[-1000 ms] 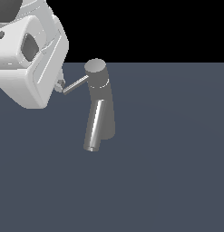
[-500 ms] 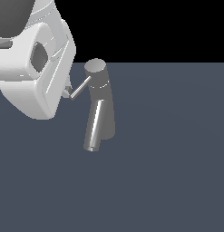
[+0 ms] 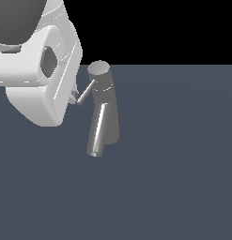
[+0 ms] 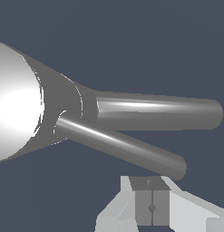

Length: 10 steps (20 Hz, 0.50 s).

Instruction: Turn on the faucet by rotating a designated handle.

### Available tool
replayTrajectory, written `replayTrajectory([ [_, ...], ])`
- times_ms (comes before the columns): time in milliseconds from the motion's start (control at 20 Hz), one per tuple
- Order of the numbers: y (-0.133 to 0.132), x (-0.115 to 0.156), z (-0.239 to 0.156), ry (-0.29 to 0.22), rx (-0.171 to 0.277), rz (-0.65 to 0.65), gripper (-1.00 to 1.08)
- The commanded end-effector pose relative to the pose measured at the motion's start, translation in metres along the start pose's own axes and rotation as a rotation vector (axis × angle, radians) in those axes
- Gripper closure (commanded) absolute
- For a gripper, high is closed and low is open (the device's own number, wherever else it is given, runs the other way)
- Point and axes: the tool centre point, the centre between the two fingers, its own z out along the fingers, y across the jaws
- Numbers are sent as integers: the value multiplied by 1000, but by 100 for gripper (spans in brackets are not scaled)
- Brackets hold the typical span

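The faucet point(image 3: 108, 115) is a grey tapered column with a round cap, and its shiny spout point(image 3: 98, 131) slants down toward the floor. The thin handle point(image 3: 87, 92) sticks out of the cap toward the exterior view's left and slopes downward. My white gripper point(image 3: 73, 97) sits just left of the handle's tip, its fingertips against the rod's end. In the wrist view the handle point(image 4: 122, 147) runs alongside the thicker spout point(image 4: 158, 113) from the bright cap of the faucet point(image 4: 16, 104). The gripper point(image 4: 152, 206) lies right beside the rod's tip, fingers pressed together with nothing between them.
The faucet stands on a flat dark blue-grey floor point(image 3: 174, 187). My bulky white hand and arm point(image 3: 33, 70) fill the exterior view's upper left and hide what lies behind them.
The handle's tip has swung downward and toward the spout. My gripper has travelled down and to the exterior view's right with it, staying at the rod's end.
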Motion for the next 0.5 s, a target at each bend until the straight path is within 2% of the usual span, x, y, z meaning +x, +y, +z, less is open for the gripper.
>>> replayTrajectory([
  [0, 1, 13, 1, 10, -2, 14, 108],
  [450, 4, 33, 1, 13, -5, 19, 108],
])
